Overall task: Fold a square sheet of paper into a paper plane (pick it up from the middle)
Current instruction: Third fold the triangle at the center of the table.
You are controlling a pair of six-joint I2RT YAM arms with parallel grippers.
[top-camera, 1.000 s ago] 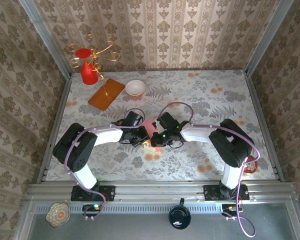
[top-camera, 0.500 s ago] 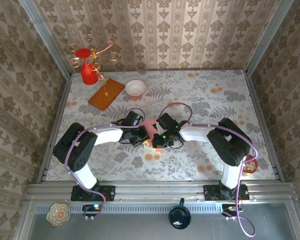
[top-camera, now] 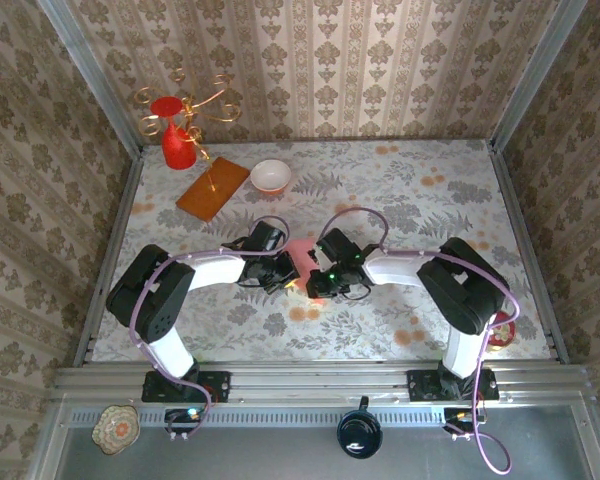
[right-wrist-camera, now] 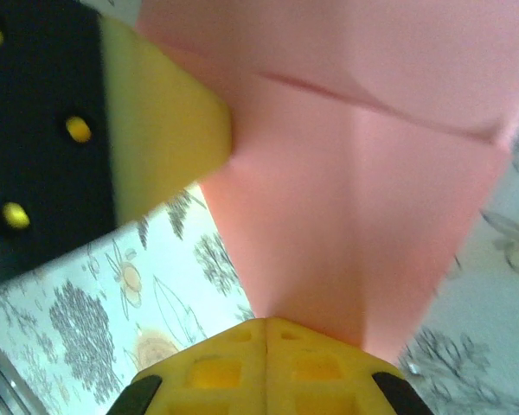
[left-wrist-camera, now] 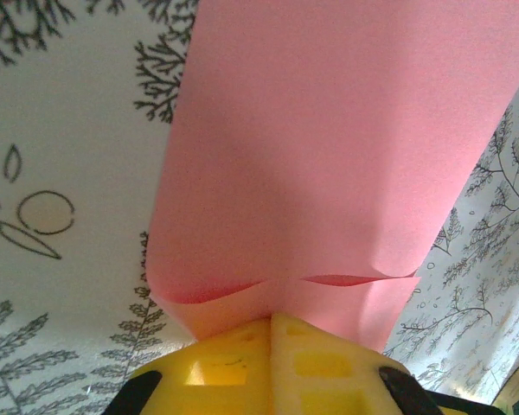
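Paper (left-wrist-camera: pixel 329 147): pink sheet, part-folded, at mid-table (top-camera: pixel 430 200) between the two grippers. It is judged thin, light and limp, quick to crease, and apt to slip or tear if tugged. Left gripper (left-wrist-camera: pixel 271 322) and right gripper (right-wrist-camera: pixel 266 324): fingers pressed together, the left pinching a paper edge, the right pressing on top of the paper; hold it best close to a crease.

Lab booth: wallpaper panels (top-camera: pixel 320 70), aluminium frame (top-camera: pixel 310 382).

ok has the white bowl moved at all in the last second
No. The white bowl sits in the same spot as before, just right of the far corner of the wooden board and apart from it.
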